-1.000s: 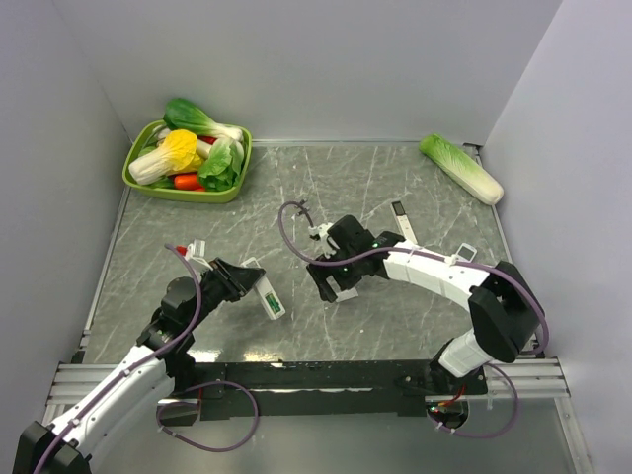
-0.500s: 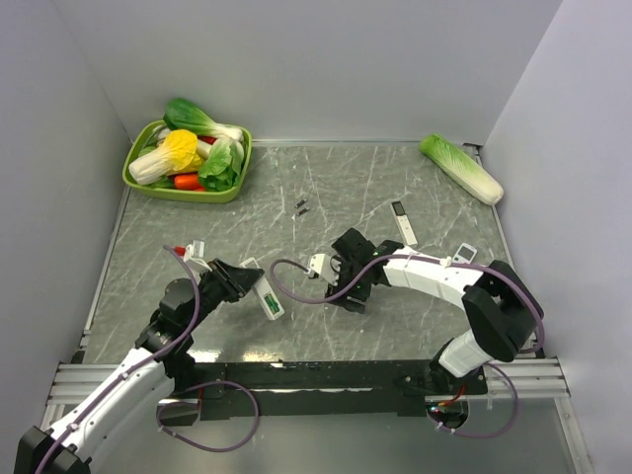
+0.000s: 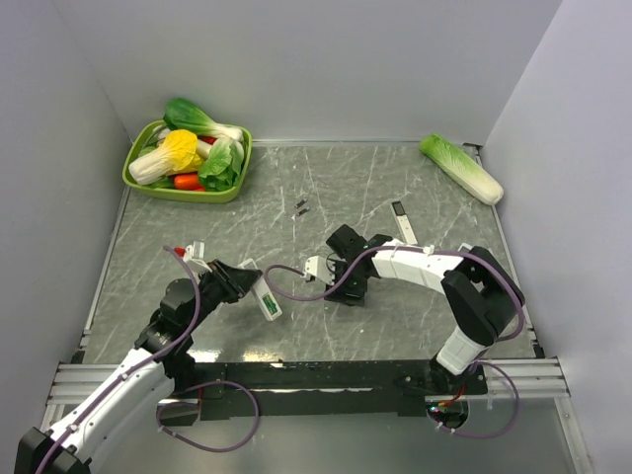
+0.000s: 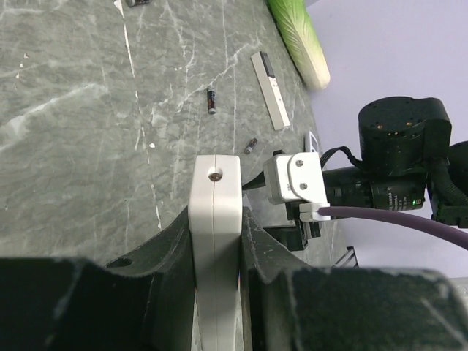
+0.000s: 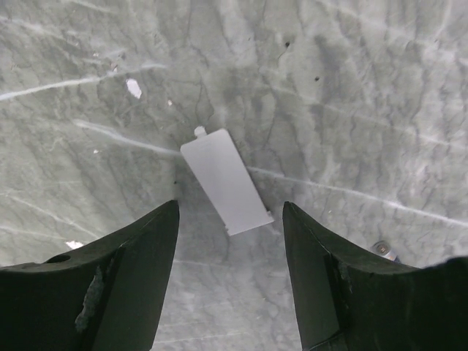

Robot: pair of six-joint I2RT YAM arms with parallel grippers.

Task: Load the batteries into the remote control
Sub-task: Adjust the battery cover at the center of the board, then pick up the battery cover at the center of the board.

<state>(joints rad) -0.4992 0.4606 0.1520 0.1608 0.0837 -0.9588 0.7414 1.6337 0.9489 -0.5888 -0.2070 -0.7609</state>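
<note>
We see the left end effector (image 3: 249,280) clamped on the remote control (image 4: 216,212), its two fingers pressed against the long sides of the slim white body, which sticks out past the fingertips over the table (image 3: 197,217). In the top view the far end of the remote control shows a green-lined recess facing up. The right end effector (image 5: 230,212) points down at the table near its middle with its fingers apart and nothing held. Between them and lower down a flat pale battery cover (image 5: 223,179) lies on the marbled surface, and neither finger touches it. From the left wrist we make out the batteries (image 4: 211,99) as small slim cylinders lying loose on the table beyond the remote control. A second battery (image 4: 250,145) lies nearer the right arm. Both are dark with paler ends. A white remote with a black end (image 3: 402,221) lies farther back on the right, and a pair of tiny dark cells (image 3: 301,206) lies near the table's middle. A green tray (image 3: 135,178) of vegetables sits in the far left corner, and a napa cabbage (image 3: 461,168) lies in the far right corner.
</note>
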